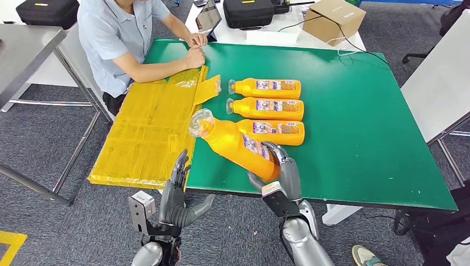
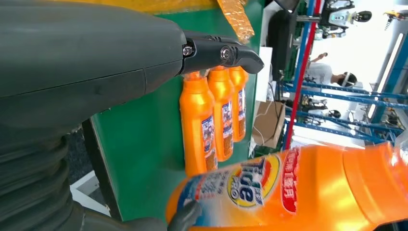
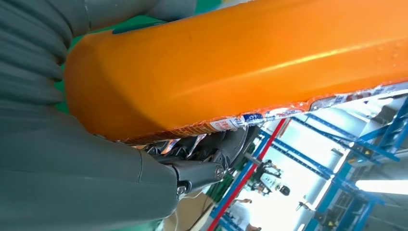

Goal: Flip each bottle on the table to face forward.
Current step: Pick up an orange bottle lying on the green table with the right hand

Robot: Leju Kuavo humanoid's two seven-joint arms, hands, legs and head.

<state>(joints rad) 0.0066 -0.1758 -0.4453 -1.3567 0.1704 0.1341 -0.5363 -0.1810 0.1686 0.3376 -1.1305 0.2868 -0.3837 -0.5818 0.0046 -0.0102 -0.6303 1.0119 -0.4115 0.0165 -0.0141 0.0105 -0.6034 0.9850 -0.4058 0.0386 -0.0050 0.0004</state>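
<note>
My right hand (image 1: 279, 169) grips the base end of an orange detergent bottle (image 1: 235, 143), lifted and tilted above the green table (image 1: 360, 127), its clear cap toward the left. The same held bottle (image 3: 250, 62) fills the right wrist view, with dark fingers (image 3: 202, 149) wrapped under it. Its label shows on the held bottle (image 2: 288, 192) in the left wrist view. Three more orange bottles lie side by side, labels up: the far one (image 1: 266, 87), the middle one (image 1: 266, 107) and the near one (image 1: 277, 131). My left hand (image 1: 178, 197) is raised open just in front of the table's front-left edge, fingers apart, holding nothing.
A person in a light blue shirt (image 1: 119, 39) sits at the far left, hands resting on the green table just beyond a yellow taped sheet (image 1: 149, 127) covering the table's left side. A cardboard box (image 1: 334, 19) and a black case (image 1: 248, 12) stand beyond the far edge. A grey table (image 1: 438, 83) flanks the right.
</note>
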